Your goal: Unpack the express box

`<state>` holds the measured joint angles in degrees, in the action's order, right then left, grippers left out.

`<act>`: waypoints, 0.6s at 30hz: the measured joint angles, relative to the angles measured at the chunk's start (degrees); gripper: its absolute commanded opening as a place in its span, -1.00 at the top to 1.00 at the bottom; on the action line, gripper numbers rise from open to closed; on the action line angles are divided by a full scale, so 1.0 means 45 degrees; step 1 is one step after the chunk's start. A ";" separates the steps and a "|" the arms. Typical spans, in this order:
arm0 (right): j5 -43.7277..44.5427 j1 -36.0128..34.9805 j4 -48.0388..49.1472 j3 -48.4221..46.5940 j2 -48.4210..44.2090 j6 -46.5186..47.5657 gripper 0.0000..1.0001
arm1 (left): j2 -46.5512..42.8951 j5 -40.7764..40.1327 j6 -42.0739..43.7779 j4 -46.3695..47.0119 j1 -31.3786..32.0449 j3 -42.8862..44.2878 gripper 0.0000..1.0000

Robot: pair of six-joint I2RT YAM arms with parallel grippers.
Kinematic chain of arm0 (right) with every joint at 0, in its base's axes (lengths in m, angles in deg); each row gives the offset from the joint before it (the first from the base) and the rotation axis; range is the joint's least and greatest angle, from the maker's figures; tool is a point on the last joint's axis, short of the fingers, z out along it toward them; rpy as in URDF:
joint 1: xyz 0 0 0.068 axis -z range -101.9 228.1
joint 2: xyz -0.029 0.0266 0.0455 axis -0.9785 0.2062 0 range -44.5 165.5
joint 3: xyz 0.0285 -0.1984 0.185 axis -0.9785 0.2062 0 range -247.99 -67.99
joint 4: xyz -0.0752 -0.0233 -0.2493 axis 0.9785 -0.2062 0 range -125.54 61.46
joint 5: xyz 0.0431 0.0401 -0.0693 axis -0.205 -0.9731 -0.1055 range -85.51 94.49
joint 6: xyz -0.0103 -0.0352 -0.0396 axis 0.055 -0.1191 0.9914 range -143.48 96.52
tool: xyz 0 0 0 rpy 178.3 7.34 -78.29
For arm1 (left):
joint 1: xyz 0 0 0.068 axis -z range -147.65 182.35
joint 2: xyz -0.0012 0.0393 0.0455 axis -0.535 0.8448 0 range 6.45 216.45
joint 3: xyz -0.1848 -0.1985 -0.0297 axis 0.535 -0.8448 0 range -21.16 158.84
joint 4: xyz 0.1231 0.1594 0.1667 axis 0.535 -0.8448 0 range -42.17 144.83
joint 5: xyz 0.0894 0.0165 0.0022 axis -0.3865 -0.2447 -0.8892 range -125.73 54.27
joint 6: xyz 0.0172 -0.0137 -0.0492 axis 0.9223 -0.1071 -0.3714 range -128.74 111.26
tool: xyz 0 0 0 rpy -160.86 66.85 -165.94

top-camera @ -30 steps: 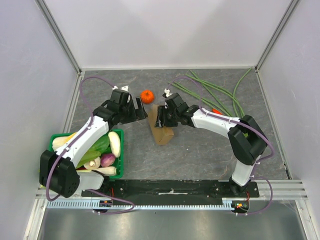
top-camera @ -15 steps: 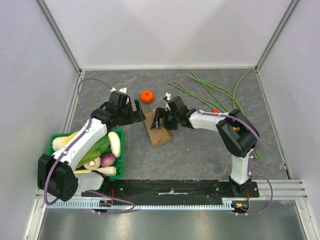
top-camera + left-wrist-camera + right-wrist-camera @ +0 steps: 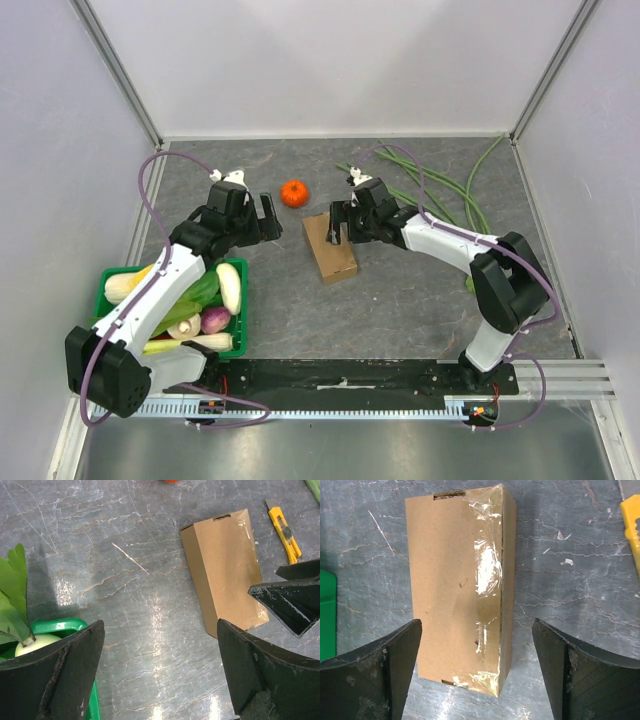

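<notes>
The express box (image 3: pixel 331 250) is a plain brown carton lying flat on the grey table, shut, with clear tape along its seam. It also shows in the left wrist view (image 3: pixel 225 570) and the right wrist view (image 3: pixel 455 585). My right gripper (image 3: pixel 339 227) is open and hovers over the box's far right side, with its fingers spread. My left gripper (image 3: pixel 263 215) is open and empty, to the left of the box and apart from it (image 3: pixel 160 625).
A small pumpkin (image 3: pixel 294 193) lies behind the box. A green crate (image 3: pixel 239 335) of vegetables stands at the near left. Long green beans (image 3: pixel 440 185) lie at the back right. A yellow utility knife (image 3: pixel 285 532) lies right of the box, under the right arm.
The box was tilted between the two grippers; now it lies flat, a little further right. My left gripper has drawn back to the left and my right gripper has shifted right.
</notes>
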<state>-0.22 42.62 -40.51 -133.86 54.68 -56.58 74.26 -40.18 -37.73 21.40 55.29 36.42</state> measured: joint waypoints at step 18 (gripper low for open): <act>0.0189 -0.0389 -0.1078 -0.1083 0.1171 0.0884 -0.01 | 0.0840 0.2924 -0.1117 0.2152 -0.0019 -0.1268 -0.58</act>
<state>0.64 40.87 -45.36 -138.73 59.95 -52.60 78.04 -27.02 -42.76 31.09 55.20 30.72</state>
